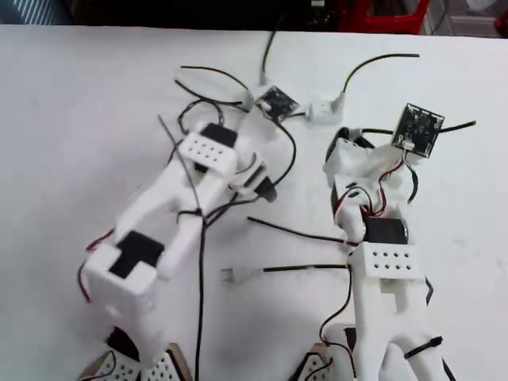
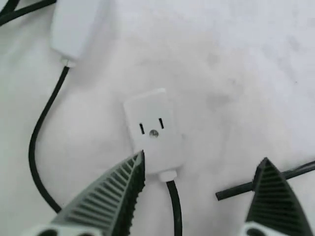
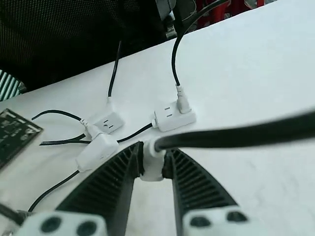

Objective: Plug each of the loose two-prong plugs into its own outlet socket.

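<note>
Right end effector (image 3: 155, 151) grips a white plug (image 3: 151, 172) near a socket (image 3: 170, 119) that already looks filled, the left end effector (image 2: 203, 161) hangs released over an empty socket (image 2: 153, 132), and a loose plug (image 1: 240, 274) lies on the tabletop (image 1: 79, 95), so about half the plugging seemingly remains.

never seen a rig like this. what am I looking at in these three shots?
Two small robot arms stand side by side at a white table. The high view is from a fixed camera above; the other two are from a camera on each arm's wrist. White outlet sockets and two-prong plugs on black cables lie on the table; one loose plug lies between the arms. The left gripper hangs open by an empty socket. The right gripper is shut on a white plug with a black cable.
</note>
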Controlling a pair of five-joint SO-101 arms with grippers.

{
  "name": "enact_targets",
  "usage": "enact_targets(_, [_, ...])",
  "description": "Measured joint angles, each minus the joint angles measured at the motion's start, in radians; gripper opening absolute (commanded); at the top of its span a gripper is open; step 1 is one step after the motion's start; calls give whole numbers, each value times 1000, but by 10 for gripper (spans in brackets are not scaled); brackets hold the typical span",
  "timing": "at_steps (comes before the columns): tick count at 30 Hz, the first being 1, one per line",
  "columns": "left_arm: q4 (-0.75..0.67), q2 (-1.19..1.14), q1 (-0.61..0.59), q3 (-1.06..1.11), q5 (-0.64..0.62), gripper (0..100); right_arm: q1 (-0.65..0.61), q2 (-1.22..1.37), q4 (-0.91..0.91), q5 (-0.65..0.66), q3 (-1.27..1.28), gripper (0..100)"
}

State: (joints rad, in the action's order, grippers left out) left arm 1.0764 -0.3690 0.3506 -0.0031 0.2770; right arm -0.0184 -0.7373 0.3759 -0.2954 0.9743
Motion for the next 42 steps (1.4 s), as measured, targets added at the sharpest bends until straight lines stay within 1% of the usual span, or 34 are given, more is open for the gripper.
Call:
enact_targets(6, [94,-207,3,-245,5,339,0,0,0,0,0,17])
enact_targets(9, [157,-298,-15,-367,5,339,0,0,0,0,0,17])
enact_targets(15, [345,-486,-147,-634,74,338,0,0,0,0,0,17])
enact_targets(20, [489,-562,-249,-884,84,338,0,0,0,0,0,17])
enact_targets(25, [620,-608,-259,-1105,84,339,0,0,0,0,0,17])
enact_targets(30, [646,-663,-259,-1211,84,337,0,0,0,0,0,17])
enact_targets(35, [638,-747,-249,-1224,114,327,0,0,0,0,0,17])
enact_targets(39, [605,-818,-250,-1224,123,216,0,0,0,0,0,17])
enact_targets(42, [597,-827,-230,-1227,129,155,0,0,0,0,0,17])
